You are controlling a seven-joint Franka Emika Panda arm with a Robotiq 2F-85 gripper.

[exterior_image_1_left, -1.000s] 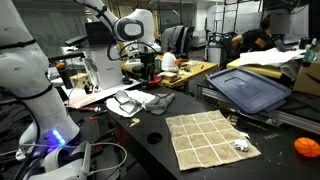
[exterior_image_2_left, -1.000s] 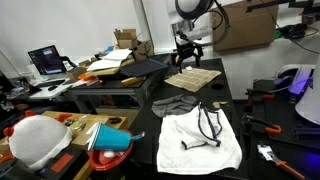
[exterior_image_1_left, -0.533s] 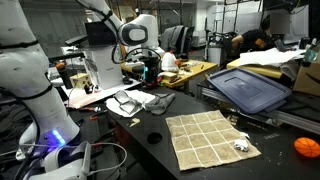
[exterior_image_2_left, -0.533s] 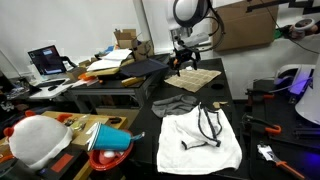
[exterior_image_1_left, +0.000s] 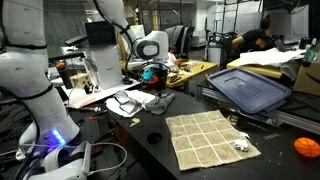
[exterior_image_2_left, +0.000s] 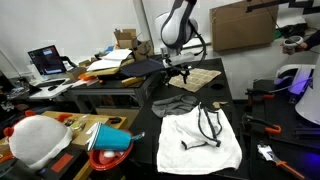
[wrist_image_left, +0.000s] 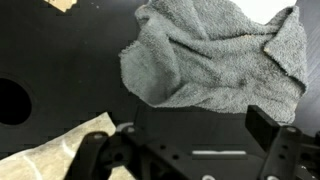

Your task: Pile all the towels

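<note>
A crumpled grey towel [exterior_image_1_left: 157, 100] [exterior_image_2_left: 178, 103] lies on the black table and fills the top of the wrist view [wrist_image_left: 215, 55]. A tan checked towel [exterior_image_1_left: 208, 140] [exterior_image_2_left: 196, 78] lies flat; its corner shows in the wrist view [wrist_image_left: 50, 160]. A white towel [exterior_image_1_left: 118, 102] [exterior_image_2_left: 200, 142] lies spread beside the grey one. My gripper [exterior_image_1_left: 153, 73] [exterior_image_2_left: 178, 70] [wrist_image_left: 185, 140] is open and empty. It hovers over bare table just short of the grey towel, between it and the tan towel.
A black looped cord [exterior_image_2_left: 210, 125] lies on the white towel. A small white object [exterior_image_1_left: 240, 146] sits on the tan towel. A blue tray [exterior_image_1_left: 245, 88], an orange ball [exterior_image_1_left: 306, 147], a red bowl [exterior_image_2_left: 112, 140] and a cluttered desk with a laptop [exterior_image_2_left: 45, 62] surround the table.
The arm has come down toward the grey towel. The gripper has stayed open. The towels have not moved.
</note>
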